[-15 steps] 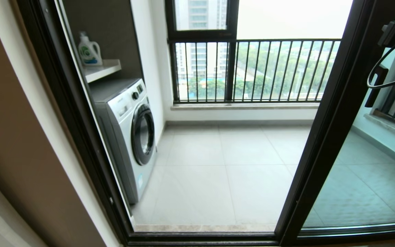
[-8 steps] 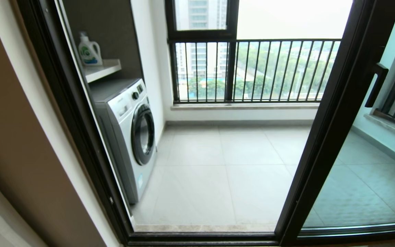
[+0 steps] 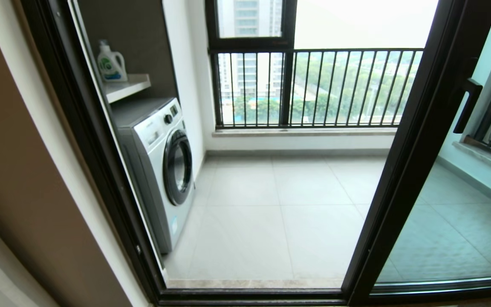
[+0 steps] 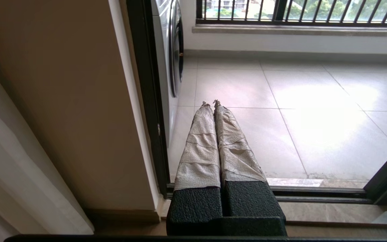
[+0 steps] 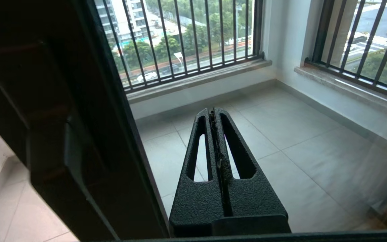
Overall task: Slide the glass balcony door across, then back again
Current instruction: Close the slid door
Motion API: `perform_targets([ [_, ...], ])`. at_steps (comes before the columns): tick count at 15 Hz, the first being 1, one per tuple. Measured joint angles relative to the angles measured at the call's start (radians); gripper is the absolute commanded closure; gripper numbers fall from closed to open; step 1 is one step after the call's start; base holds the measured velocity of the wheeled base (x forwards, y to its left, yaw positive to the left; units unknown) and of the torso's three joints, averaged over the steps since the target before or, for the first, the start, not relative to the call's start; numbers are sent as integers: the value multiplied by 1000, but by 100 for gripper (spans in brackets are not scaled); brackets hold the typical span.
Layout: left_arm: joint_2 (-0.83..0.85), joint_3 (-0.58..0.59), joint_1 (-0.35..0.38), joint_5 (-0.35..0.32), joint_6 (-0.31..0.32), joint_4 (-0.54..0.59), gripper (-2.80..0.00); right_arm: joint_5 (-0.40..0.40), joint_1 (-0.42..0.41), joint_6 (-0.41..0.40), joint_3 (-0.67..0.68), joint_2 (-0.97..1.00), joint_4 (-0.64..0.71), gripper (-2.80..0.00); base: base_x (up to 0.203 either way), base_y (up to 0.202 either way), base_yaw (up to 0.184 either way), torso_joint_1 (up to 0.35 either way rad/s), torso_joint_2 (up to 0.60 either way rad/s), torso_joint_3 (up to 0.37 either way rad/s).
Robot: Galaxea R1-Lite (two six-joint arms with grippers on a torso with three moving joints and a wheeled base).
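The tall clear-glass balcony door in its narrow black metal frame [image 3: 403, 170] stands at 3 o'clock in my head view, doorway open at centre; its small black handle [image 3: 467, 105] is untouched. My right gripper [image 5: 212, 112], jaws closed on nothing, hovers near the handle upright. Left gripper [image 4: 211, 103] sits parked low, taped fingers pressed together. Risk, I judge: shut jaws could skid off the slim handle and knock the glass.

Washing machine [image 3: 160, 166], detergent bottle [image 3: 111, 62] shelved above.
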Motion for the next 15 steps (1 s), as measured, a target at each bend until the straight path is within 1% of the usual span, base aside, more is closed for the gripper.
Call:
perform_targets([
  [5,0,0,0,0,0,0,0,15,25,-1,-43,79,-1,0,0,0,0,0,0,0],
  [9,0,0,0,0,0,0,0,10,89,-2,-105,116,-1,0,0,0,0,0,0,0],
  [15,0,0,-1,0,0,0,0,-4,169,-6,-116,125,-2,0,0,0,0,0,0,0],
])
